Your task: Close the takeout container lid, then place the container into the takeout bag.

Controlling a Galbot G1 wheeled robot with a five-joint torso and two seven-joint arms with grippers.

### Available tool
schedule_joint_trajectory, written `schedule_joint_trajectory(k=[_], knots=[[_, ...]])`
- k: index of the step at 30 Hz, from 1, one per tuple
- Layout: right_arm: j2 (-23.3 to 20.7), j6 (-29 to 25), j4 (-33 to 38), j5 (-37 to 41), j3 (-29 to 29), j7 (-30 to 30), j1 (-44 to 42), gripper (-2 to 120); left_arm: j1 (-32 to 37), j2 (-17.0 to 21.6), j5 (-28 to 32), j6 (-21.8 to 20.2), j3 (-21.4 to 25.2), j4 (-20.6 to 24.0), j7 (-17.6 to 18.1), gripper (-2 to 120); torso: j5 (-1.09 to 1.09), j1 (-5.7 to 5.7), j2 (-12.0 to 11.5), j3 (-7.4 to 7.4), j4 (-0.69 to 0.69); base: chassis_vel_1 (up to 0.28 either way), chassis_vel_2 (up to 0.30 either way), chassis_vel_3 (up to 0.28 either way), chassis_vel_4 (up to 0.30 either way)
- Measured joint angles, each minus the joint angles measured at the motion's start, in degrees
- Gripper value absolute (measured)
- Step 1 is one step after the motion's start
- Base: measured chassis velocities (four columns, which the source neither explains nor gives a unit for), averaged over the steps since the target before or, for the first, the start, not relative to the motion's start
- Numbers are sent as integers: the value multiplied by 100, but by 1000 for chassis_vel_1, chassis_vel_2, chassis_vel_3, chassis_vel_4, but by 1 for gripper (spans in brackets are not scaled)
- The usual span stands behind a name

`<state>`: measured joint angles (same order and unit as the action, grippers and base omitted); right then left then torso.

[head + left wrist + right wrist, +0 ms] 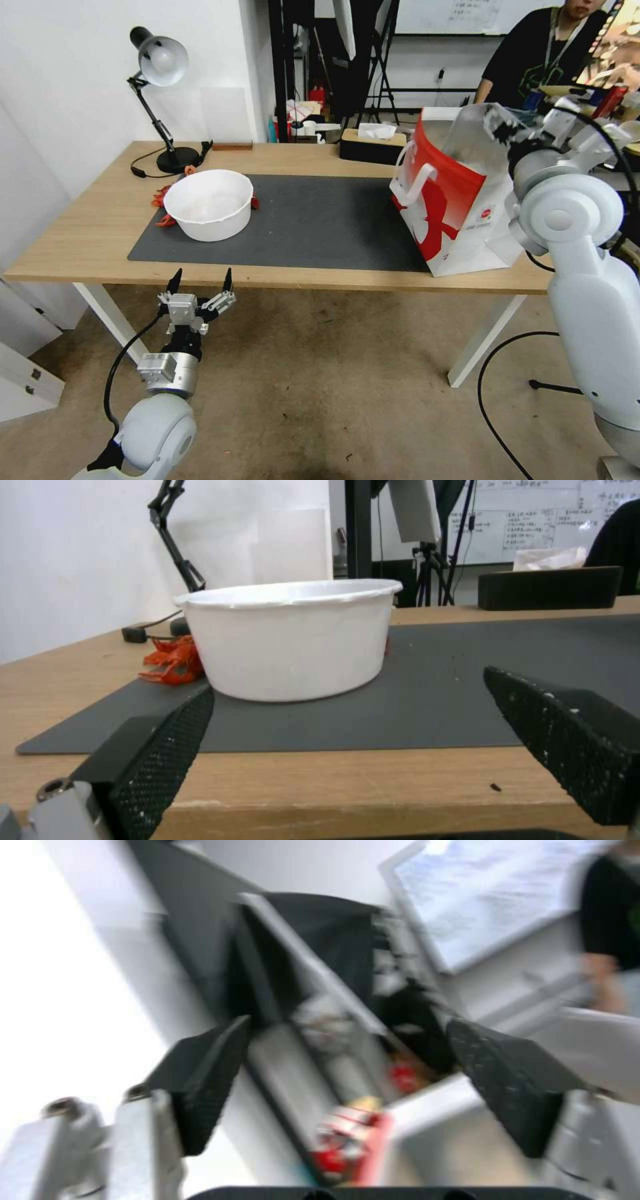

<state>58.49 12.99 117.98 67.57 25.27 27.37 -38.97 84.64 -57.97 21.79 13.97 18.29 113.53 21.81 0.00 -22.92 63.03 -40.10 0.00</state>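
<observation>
while both tools (pixel 201 280) (pixel 347 1080) gape, takeout bag (pixel 453 213) upright, white bowl (pixel 208 203) on mat

The takeout bag (pixel 460 200) stood upright on the right end of the table, partly on the dark mat, red and white, white handle flopped over its side, mouth open with silvery lining showing. Couldn't make out the clamshell.

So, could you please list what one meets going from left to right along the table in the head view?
Black desk lamp → red crayfish → big round white bowl → black tissue box → red-and-white paper takeout bag.
</observation>
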Motion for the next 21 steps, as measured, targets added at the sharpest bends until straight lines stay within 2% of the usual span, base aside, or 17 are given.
schedule_joint_trajectory(k=[3, 4, 7, 8, 10, 11, 14, 16, 18, 21], knots=[[-114, -335, 300, -162, -150, -817, -422, 93, 7, -29, 1, 0, 2, 7, 1, 100, 0, 0, 0, 0, -1, 0, 0, 0, 0], [-114, -335, 300, -162, -150, -817, -422, 93, 7, -29, 1, 0, 2, 7, 1, 100, 0, 0, 0, 0, -1, 0, 0, 0, 0], [-244, -504, 665, -925, -380, -1539, -1072, 100, 20, -55, 1, 0, 1, 12, 2, 100, -1, 0, 0, 0, 1, 0, 0, 0, 0], [-244, -504, 665, -925, -380, -1539, -1072, 100, 20, -55, 1, 0, 1, 12, 2, 100, -1, 0, 0, 0, 1, 0, 0, 0, 0], [-337, -550, 894, -1741, -472, -1833, -1580, 100, 25, -69, 0, 0, 0, 18, 2, 100, 1, 0, 0, 0, 0, 0, 0, 0, 0], [-337, -550, 894, -1741, -472, -1833, -1580, 100, 25, -69, 0, 0, 0, 18, 2, 100, 1, 0, 0, 0, 0, 0, 0, 0, 0], [-387, -643, 1132, -3042, -500, -1948, -2263, 100, 32, -101, -1, -5, -2, 26, 2, 100, 0, 1, 0, 0, 0, 0, 0, 0, 0], [-385, -659, 1160, -3301, -499, -1941, -2390, 100, 32, -107, -1, -7, -4, 27, 2, 100, 0, 1, 1, 1, 0, 0, 0, 0, 0], [-289, -732, 1250, -4323, -503, -1787, -2958, 100, 31, -127, -1, -14, -17, 28, 1, 100, 1, 1, 0, 0, -1, 0, 0, 0, 0], [-187, -741, 1326, -4719, -532, -1611, -3235, 100, 27, -135, -1, -15, -24, 28, 0, 100, 0, 1, 0, 0, -1, 0, 0, 0, 0]])
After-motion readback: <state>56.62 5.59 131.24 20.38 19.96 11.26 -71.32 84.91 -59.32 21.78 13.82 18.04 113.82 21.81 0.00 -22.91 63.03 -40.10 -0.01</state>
